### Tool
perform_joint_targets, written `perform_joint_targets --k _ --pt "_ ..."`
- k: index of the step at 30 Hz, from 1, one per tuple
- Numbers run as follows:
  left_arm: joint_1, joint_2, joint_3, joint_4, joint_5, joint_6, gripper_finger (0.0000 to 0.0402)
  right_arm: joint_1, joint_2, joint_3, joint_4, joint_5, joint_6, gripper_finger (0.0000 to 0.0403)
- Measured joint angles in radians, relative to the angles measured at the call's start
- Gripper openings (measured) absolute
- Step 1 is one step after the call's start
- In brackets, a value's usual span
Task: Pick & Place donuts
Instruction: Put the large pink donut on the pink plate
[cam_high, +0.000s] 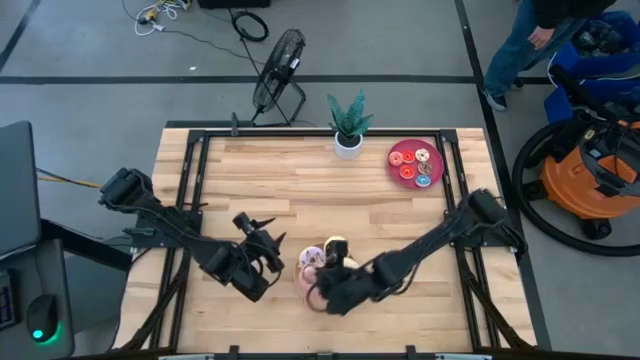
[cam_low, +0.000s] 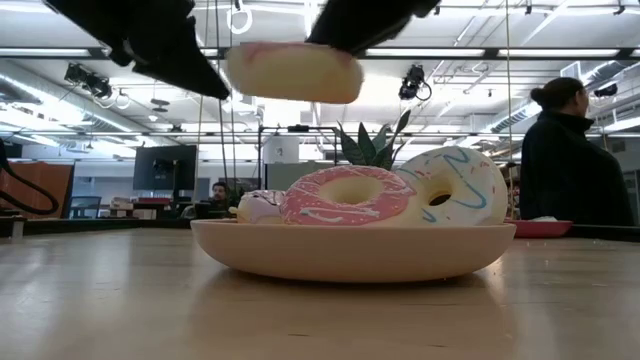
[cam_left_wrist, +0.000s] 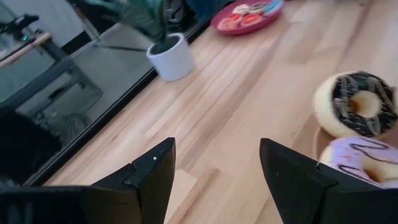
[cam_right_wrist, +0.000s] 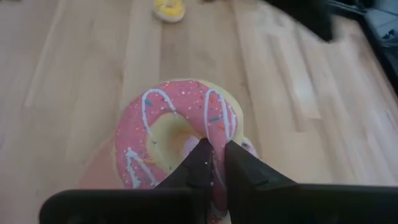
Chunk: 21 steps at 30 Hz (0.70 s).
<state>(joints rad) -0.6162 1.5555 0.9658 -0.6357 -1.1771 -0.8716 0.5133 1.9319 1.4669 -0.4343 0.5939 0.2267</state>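
Right wrist view: pink-iced, white-striped, sprinkled donut (cam_right_wrist: 177, 134).

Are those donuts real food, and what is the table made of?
Probably not real: the pink donut in the right gripper looks like moulded plastic or foam, with smooth, even icing and painted-looking stripes. The table looks like light wooden planks, showing grain and seams, slightly shiny.

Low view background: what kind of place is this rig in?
Probably an open lab or workshop, not a kitchen: ceiling strip lights, a dark computer monitor on a far desk, and in the high view an orange shop vacuum and a black floor fan beside the wooden table.
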Motion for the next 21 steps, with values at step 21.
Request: perform_joint_targets --k 21 --pt "0.009 0.0 0.0 -0.054 0.002 -0.087 0.0238 0.081 0.361 0.428 -0.331 0.195 0.03 0.0029"
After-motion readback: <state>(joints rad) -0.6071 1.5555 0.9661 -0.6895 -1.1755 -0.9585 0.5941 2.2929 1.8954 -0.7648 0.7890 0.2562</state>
